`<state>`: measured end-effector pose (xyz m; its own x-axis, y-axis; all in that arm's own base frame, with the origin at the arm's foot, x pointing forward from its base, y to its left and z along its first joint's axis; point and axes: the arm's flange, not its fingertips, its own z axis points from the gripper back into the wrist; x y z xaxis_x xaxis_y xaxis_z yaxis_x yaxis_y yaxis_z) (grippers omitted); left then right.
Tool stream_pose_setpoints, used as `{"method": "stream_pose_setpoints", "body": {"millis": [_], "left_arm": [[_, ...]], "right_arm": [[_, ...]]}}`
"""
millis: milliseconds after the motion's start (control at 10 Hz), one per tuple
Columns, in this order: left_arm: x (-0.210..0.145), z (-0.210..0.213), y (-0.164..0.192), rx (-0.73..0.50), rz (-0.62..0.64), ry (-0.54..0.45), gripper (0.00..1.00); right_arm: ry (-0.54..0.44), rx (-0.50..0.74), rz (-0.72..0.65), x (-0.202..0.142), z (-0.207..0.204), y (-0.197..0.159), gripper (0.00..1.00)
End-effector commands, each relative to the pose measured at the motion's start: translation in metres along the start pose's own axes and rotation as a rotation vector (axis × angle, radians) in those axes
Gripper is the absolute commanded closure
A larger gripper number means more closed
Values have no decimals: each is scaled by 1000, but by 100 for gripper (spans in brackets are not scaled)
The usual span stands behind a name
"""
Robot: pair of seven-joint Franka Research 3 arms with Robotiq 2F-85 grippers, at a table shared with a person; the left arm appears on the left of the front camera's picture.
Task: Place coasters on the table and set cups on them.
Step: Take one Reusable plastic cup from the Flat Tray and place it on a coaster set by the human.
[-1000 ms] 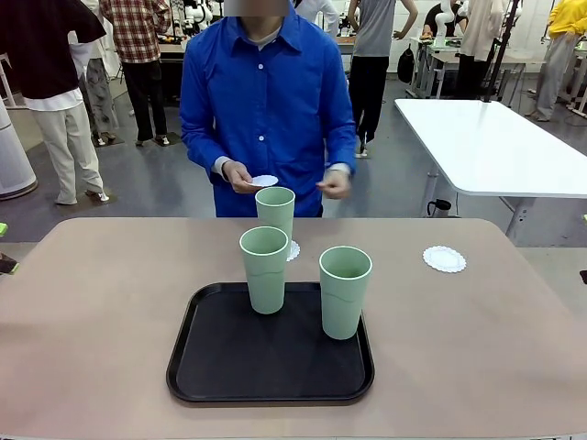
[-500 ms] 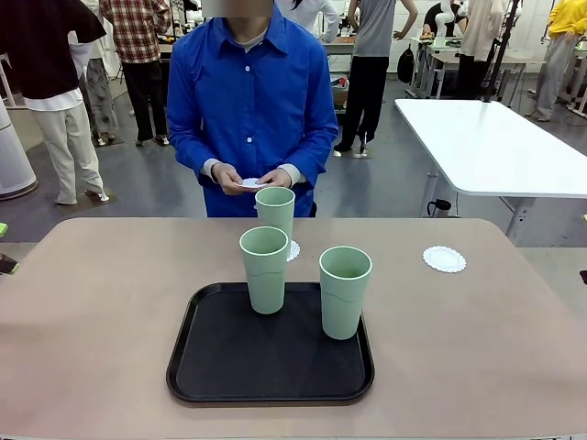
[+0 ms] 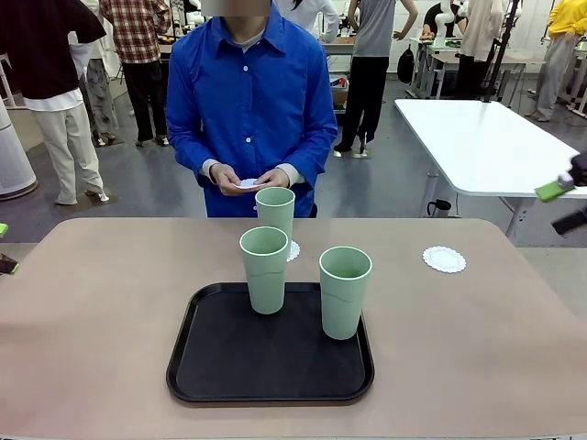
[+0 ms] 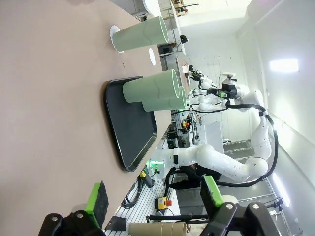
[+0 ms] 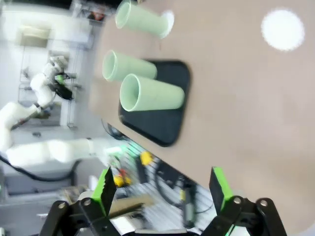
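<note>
Front view: the far cup [image 3: 275, 213] stands on a coaster [image 3: 293, 249] on the table [image 3: 92, 302]. The left tray cup [image 3: 264, 269] and right tray cup [image 3: 345, 291] wait on the black tray [image 3: 211, 367]. A bare coaster [image 3: 445, 258] lies to the right, and the person's hands [image 3: 249, 177] hold a third coaster [image 3: 246, 184]. The right gripper [image 3: 564, 206] hangs at the right edge, jaws apart, empty.

Left wrist view: the left gripper [image 4: 155, 196] gapes wide, empty, well back from the tray.

Right wrist view: spread fingers, with the bare coaster ahead. The likely next move is to carry a tray cup onto it, gripping the tapered wall squarely.
</note>
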<state>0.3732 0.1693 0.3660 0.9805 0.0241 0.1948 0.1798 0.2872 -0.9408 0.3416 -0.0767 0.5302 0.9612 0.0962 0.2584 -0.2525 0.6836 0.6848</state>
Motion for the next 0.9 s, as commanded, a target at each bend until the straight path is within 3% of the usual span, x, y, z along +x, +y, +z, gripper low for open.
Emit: {"method": "stream_pose_setpoints", "body": {"millis": [0, 100, 200, 500, 700, 800], "left_arm": [[0, 2, -1, 3, 5, -5, 0], [0, 2, -1, 3, 5, -5, 0], [0, 2, -1, 3, 5, -5, 0], [0, 2, -1, 3, 5, -5, 0], [0, 2, -1, 3, 5, -5, 0], [0, 2, -1, 3, 5, -5, 0]], "right_arm": [[25, -144, 324, 25, -30, 6, 0], [-21, -205, 412, 34, -53, 21, 0], [0, -224, 498, 39, -78, 33, 0], [183, -228, 653, 26, -143, 52, 0], [270, -235, 692, 11, -163, 58, 0], [264, -193, 653, 4, -166, 54, 0]]}}
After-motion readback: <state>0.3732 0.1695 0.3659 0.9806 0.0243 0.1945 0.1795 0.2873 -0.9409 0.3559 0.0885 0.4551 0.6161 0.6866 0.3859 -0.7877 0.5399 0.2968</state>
